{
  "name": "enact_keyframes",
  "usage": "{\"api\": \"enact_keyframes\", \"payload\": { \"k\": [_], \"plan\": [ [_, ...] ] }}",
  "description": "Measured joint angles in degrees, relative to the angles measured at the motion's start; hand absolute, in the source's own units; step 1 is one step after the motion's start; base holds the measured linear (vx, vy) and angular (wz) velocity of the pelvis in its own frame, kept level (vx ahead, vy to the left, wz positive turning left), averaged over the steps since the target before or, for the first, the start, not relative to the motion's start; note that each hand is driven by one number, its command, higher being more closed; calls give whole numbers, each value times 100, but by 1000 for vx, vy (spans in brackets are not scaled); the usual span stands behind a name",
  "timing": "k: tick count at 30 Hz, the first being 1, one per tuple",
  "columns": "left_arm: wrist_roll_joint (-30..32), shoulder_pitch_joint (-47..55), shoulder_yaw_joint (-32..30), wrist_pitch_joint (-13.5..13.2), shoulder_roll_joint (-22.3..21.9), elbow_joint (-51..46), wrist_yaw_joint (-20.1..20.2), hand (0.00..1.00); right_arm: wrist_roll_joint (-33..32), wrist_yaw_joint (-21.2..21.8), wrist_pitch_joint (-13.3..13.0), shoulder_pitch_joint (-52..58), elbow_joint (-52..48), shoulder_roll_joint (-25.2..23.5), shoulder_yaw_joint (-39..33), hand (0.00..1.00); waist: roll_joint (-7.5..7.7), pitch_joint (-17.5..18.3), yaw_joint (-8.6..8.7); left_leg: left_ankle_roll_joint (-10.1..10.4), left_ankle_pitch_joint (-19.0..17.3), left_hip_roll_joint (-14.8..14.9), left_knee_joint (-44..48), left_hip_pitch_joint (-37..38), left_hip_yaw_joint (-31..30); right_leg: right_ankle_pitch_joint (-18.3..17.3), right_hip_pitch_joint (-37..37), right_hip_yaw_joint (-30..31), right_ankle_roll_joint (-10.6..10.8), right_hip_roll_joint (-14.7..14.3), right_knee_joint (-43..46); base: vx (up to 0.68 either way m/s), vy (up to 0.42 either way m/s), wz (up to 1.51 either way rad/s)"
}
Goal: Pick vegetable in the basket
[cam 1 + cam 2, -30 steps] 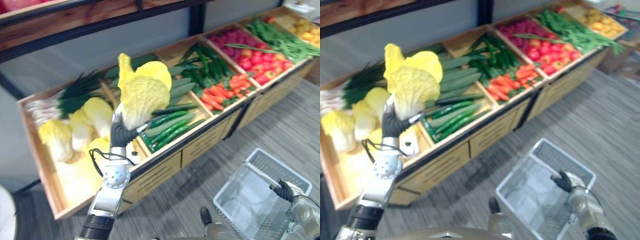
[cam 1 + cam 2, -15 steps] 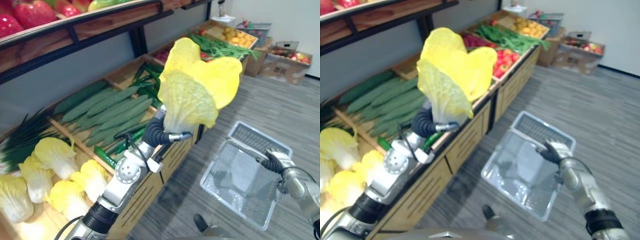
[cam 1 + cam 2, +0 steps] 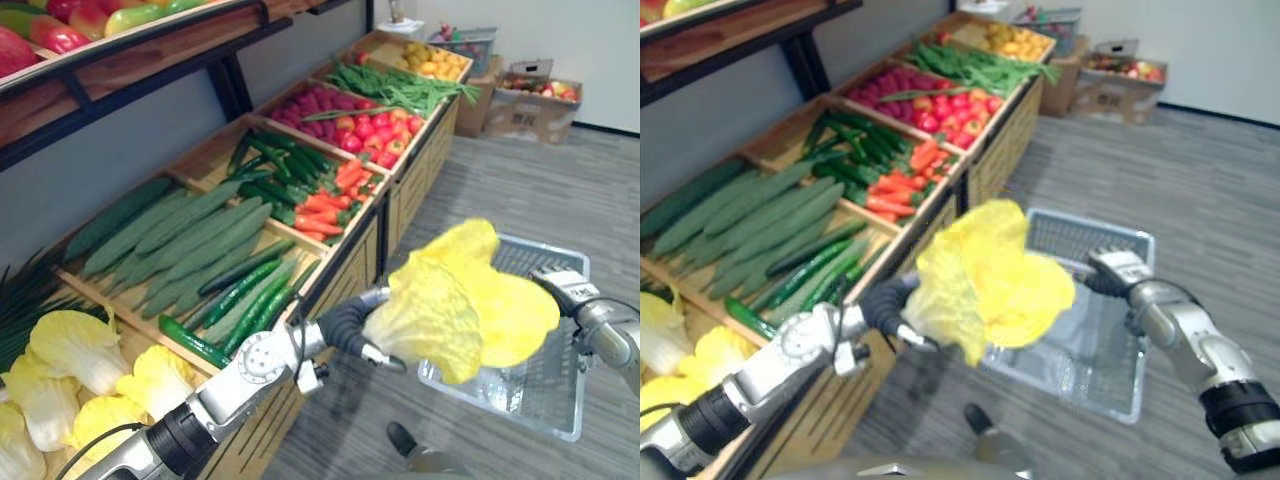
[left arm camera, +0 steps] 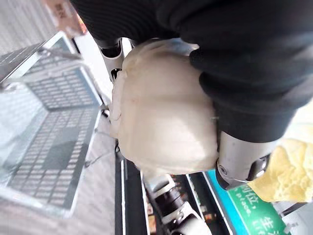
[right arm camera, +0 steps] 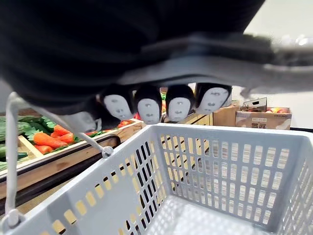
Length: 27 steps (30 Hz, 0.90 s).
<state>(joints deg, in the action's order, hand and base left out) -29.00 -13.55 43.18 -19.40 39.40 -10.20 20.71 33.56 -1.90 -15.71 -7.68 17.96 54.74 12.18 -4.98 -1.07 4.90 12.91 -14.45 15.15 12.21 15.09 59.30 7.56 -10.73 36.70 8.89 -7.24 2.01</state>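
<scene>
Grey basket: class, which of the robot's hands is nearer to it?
Right. The right hand is curled round the basket by its handle, at the rim. The left hand holds the yellow cabbage by its base, short of the basket and not touching it.

The basket (image 5: 220, 161) is seen below the right hand (image 5: 146, 58), whose fingers (image 5: 149, 110) are curled round its handle (image 5: 10, 156). Carrots (image 5: 51, 137) are seen beyond.

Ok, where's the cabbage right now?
In the left eye view the cabbage is in the left hand, in the air by the basket that the right hand holds.
</scene>
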Motion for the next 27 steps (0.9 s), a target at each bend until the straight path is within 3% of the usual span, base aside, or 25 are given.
{"api": "enact_keyframes", "payload": {
  "k": [2,13,22,27],
  "plan": [
    [50,-39,340,3,140,52,24,100,-2,0,1,-195,-94,0,137,100,-18,-6,117,-9,-6,3,7,2,22,0,0,7,1,-1,0,0,0,0],
    [970,-481,1379,-4,26,513,-129,100,-48,-4,-205,-658,-636,-7,901,100,-65,-35,268,-7,-15,8,18,120,268,17,5,183,15,-97,3,-15,3,-9],
    [1273,-718,1584,-8,-710,1183,-476,100,-48,3,-197,-919,-740,-226,1326,100,15,-97,295,1,-20,-1,12,241,479,21,18,368,21,-201,38,-12,-2,-11],
    [1857,-765,1579,1,-1206,1893,-686,100,-106,135,-202,-1142,-865,-425,1602,100,88,-202,314,16,-43,8,30,335,571,8,52,439,26,-250,78,-11,-5,-8]
  ]
}}
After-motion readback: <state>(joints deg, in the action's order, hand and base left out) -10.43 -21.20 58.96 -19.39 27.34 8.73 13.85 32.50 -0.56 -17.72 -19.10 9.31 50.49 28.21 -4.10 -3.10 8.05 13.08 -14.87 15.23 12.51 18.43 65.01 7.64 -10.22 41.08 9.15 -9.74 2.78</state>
